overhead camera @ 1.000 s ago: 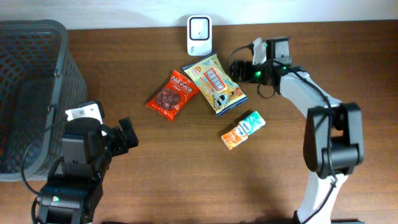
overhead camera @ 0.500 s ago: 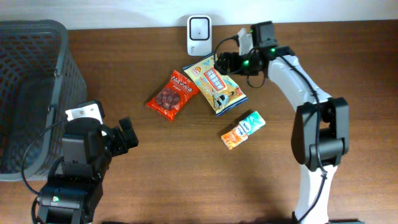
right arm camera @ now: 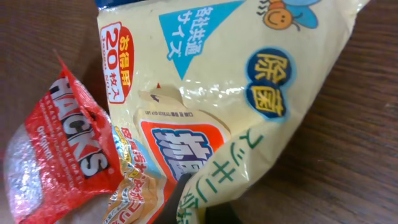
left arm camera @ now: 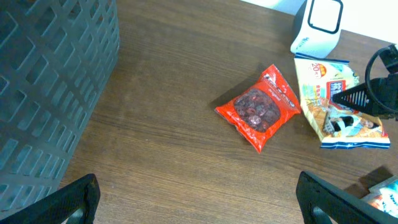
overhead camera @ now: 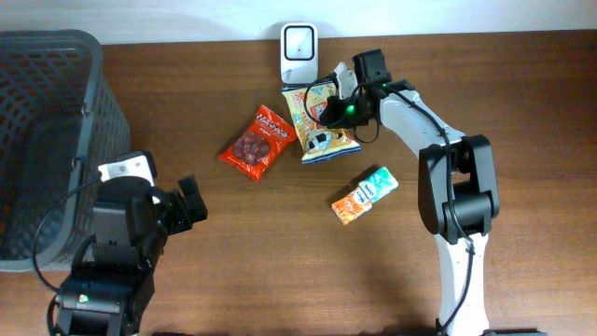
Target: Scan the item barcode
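Now right end effector (overhead camera: 328, 105) pinching yellow packet (overhead camera: 322, 140) near scanner (overhead camera: 298, 42); lift gently, face barcode toward scanner; left end effector (overhead camera: 191, 205) open.

Right arm (overhead camera: 424, 117) white links, black joints, green LED; left end effector (overhead camera: 193, 202) black.

You have one white barcode scanner (overhead camera: 298, 51) at the far edge of the worktop (overhead camera: 280, 280) and one dark mesh basket (overhead camera: 93, 103) at its left edge. Toward the middle lie four packaged items: one yellow wipes packet (overhead camera: 322, 126), one red HACKS pouch (overhead camera: 259, 142), one orange pack (overhead camera: 349, 206) and one teal pack (overhead camera: 378, 182), two small ones alike.
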Robot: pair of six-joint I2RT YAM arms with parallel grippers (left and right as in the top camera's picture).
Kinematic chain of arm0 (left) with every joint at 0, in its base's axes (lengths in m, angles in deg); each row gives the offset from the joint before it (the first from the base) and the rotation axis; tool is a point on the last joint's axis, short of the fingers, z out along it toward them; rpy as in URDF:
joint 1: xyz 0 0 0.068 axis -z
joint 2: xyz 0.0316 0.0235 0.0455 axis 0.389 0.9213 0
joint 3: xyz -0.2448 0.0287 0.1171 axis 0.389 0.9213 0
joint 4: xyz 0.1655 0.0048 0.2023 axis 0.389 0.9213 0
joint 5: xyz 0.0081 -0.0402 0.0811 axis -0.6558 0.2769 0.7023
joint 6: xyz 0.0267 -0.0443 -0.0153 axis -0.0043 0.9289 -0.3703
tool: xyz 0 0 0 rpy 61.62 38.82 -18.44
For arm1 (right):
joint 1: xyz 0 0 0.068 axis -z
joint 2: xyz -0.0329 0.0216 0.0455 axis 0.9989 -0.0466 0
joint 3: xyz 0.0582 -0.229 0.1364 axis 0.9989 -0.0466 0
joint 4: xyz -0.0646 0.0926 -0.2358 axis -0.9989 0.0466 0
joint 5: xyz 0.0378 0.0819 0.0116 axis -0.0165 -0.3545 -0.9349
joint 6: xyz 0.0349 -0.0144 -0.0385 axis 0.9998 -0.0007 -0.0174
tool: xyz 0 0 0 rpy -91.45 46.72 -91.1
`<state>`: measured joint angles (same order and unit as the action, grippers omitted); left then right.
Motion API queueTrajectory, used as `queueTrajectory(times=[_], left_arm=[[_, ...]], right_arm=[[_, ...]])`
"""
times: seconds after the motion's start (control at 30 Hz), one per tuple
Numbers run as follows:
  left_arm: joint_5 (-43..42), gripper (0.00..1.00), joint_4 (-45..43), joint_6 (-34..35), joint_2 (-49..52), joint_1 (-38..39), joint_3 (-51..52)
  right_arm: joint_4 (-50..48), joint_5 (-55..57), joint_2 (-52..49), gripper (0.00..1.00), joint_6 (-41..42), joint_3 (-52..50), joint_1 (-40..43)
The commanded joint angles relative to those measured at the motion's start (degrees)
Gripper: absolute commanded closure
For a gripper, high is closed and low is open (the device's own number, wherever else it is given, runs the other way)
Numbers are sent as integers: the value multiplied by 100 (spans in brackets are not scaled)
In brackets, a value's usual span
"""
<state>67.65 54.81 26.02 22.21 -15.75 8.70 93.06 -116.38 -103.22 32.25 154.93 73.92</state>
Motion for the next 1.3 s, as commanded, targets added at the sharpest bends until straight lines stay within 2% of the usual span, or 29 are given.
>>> queueTrajectory(times=[0.0, 0.1, 0.2, 0.23, 0.33, 0.47, 0.57, 0.8, 0.97, 1.13, 1.27], left_arm=[[-17, 1, -9, 55, -26, -28, 15], [-17, 1, -7, 55, -26, -28, 15], [-17, 1, -9, 55, -26, -28, 15], [-17, 1, -9, 55, -26, -28, 15], [-17, 1, -9, 55, -26, -28, 15], [-17, 1, -9, 55, -26, -28, 15], [-17, 1, -9, 55, -26, -28, 15], [-17, 1, -7, 55, -26, -28, 15], [-17, 1, -7, 55, -26, -28, 15], [-17, 1, -9, 55, -26, -28, 15], [-20, 1, -7, 55, -26, -28, 15]], right_arm=[[37, -647, -149, 96, 190, 315, 24], [39, -1397, -72, 96, 190, 890, 74], [-15, -1504, -61, 96, 192, 1375, 72], [-426, -1497, -61, 96, 232, 1423, 72], [-1585, -520, -68, 96, 1204, 1421, 66], [-2430, 192, -149, 96, 1309, 1421, -70], [-2398, 723, -236, 96, 1311, 1421, -236], [-2135, 544, -55, 96, 1456, 1423, 153], [-855, 549, 481, 96, 1521, 1423, 1528], [752, 592, 494, 96, 1513, 1421, 3447], [1502, 999, 442, 96, 1410, 1401, 4756]])
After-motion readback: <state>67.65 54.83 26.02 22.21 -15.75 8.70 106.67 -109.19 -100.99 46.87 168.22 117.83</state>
